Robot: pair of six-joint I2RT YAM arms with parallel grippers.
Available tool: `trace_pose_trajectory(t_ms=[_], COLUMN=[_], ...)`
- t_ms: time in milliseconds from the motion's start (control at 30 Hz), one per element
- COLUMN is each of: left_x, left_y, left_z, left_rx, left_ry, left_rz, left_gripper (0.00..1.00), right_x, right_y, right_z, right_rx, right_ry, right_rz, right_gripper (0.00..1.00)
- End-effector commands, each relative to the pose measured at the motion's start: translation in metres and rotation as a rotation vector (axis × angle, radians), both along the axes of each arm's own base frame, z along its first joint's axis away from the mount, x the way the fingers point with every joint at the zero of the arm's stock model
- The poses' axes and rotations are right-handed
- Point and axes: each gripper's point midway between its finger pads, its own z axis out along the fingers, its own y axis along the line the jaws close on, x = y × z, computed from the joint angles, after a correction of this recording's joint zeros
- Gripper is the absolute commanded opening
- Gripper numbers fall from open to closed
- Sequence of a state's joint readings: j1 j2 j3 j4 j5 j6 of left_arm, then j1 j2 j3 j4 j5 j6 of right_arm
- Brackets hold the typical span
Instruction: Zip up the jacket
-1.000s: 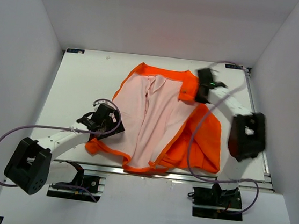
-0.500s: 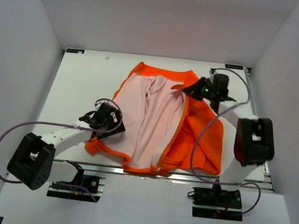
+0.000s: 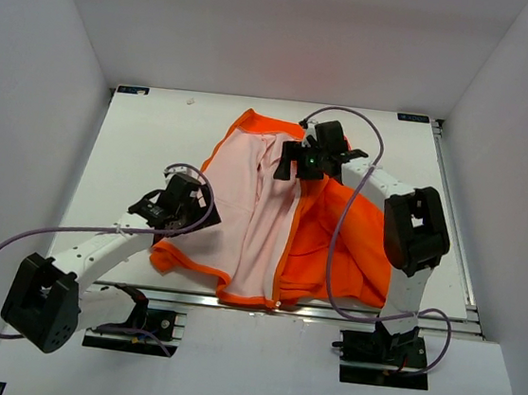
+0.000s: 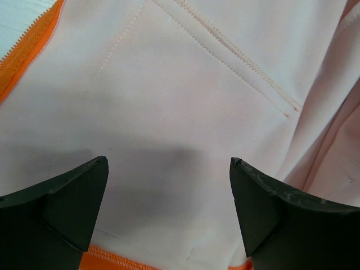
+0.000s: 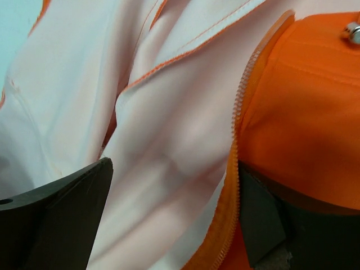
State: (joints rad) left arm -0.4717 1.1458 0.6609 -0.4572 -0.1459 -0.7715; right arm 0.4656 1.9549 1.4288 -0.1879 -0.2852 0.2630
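Right claw (image 5: 169, 214) spread above jacket (image 3: 262, 216); purple cable (image 3: 332, 253) crosses it.

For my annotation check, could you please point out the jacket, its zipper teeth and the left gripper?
jacket (image 3: 360, 254), top view, on its orange outer fabric.
zipper teeth (image 5: 237, 107), right wrist view, on the orange toothed edge.
left gripper (image 4: 169, 163), left wrist view, midway between its open fingertips.

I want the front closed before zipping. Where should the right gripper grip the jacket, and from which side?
Probably the zipper edge of the jacket: it lies as a fold over the pink lining, between the fingers of the open right gripper. Come straight down, one finger either side.
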Motion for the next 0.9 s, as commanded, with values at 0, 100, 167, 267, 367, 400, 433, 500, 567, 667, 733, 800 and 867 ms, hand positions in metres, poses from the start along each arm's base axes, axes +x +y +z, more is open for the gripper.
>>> trace_pose_trajectory(t_ms=[0, 100, 167, 267, 367, 400, 433, 500, 567, 667, 733, 800, 867], left_x=[0.004, 0.001, 0.002, -0.019, -0.04, -0.048, -0.051, -0.055, -0.054, -0.044, -0.036, -0.025, -0.018], left_y=[0.005, 0.025, 0.037, 0.065, 0.087, 0.094, 0.101, 0.114, 0.119, 0.12, 0.118, 0.112, 0.112], left_z=[0.021, 0.023, 0.028, 0.017, 0.006, 0.0, -0.002, -0.006, -0.008, -0.019, -0.033, -0.039, -0.049], left_rx=[0.015, 0.083, 0.103, 0.156, 0.151, 0.146, 0.14, 0.108, 0.085, 0.057, 0.049, 0.013, 0.012], left_ry=[-0.035, -0.007, 0.023, 0.147, 0.239, 0.247, 0.245, 0.235, 0.219, 0.18, 0.173, 0.152, 0.133], left_rz=[0.017, 0.128, 0.224, 0.379, 0.478, 0.502, 0.533, 0.595, 0.635, 0.653, 0.645, 0.639, 0.64], left_gripper=[0.98, 0.98, 0.98, 0.98, 0.98, 0.98, 0.98, 0.98, 0.98, 0.98, 0.98, 0.98, 0.98], right_x=[-0.01, -0.031, -0.049, -0.078, -0.11, -0.118, -0.13, -0.154, -0.173, -0.197, -0.205, -0.207, -0.212], right_y=[-0.002, -0.008, -0.023, -0.044, -0.062, -0.065, -0.066, -0.071, -0.071, -0.085, -0.093, -0.094, -0.095], right_z=[0.044, 0.071, 0.078, 0.074, 0.061, 0.056, 0.062, 0.038, 0.029, -0.004, -0.024, -0.034, -0.05], right_rx=[-0.003, 0.031, 0.022, 0.023, 0.011, 0.005, 0.026, 0.012, 0.015, -0.03, -0.039, -0.025, -0.027], right_ry=[-0.096, -0.122, -0.136, -0.125, -0.087, -0.077, -0.085, -0.033, -0.006, 0.075, 0.085, 0.08, 0.106], right_rz=[0.083, 0.071, 0.017, -0.055, -0.114, -0.12, -0.125, -0.117, -0.112, -0.154, -0.182, -0.186, -0.195], right_gripper=[0.89, 0.89, 0.89, 0.89, 0.89, 0.89, 0.89, 0.89, 0.89, 0.89, 0.89, 0.89, 0.89])
